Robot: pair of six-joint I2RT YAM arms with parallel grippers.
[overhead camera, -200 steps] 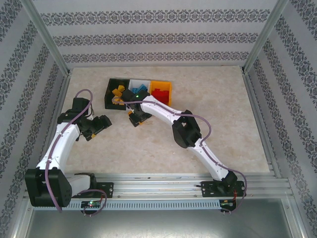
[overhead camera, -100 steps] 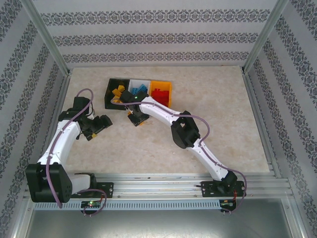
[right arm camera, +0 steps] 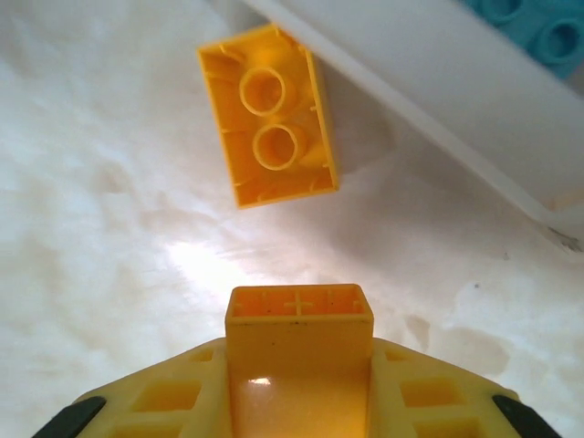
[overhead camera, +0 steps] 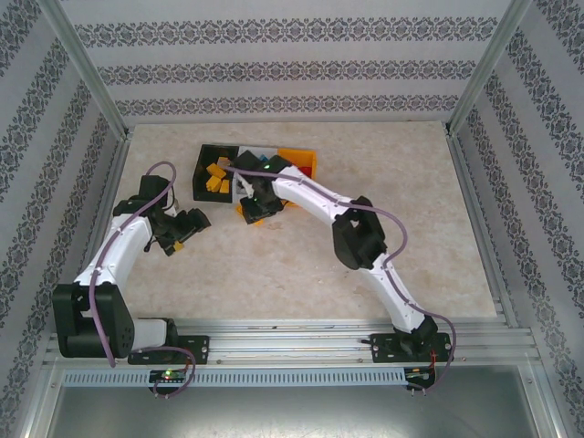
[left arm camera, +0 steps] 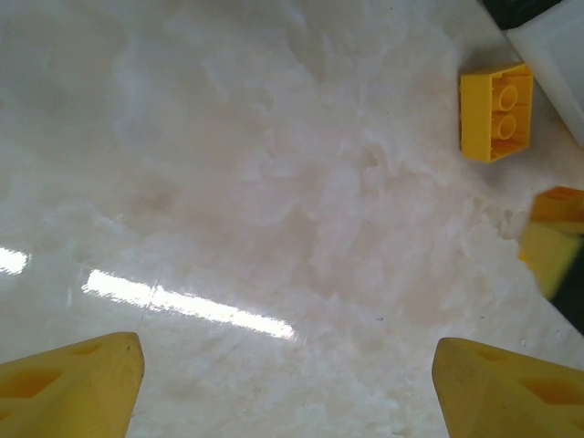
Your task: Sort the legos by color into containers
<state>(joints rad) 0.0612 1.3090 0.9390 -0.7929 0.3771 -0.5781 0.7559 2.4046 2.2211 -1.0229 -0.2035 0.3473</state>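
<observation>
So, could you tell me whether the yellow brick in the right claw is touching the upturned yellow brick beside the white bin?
Apart. The right wrist view shows bare table between the gripped brick and the upturned brick.

Legible markings: none to enter.
You will find no text, label, brand, number or sign to read. The loose yellow brick (right arm camera: 272,119) shows bare tubes. The held yellow brick (right arm camera: 299,315) has only faint moulded cross-lines on its rim. The white bin (right arm camera: 420,73) wall is plain, and the wall bands (overhead camera: 274,71) carry ornament, not lettering.
</observation>
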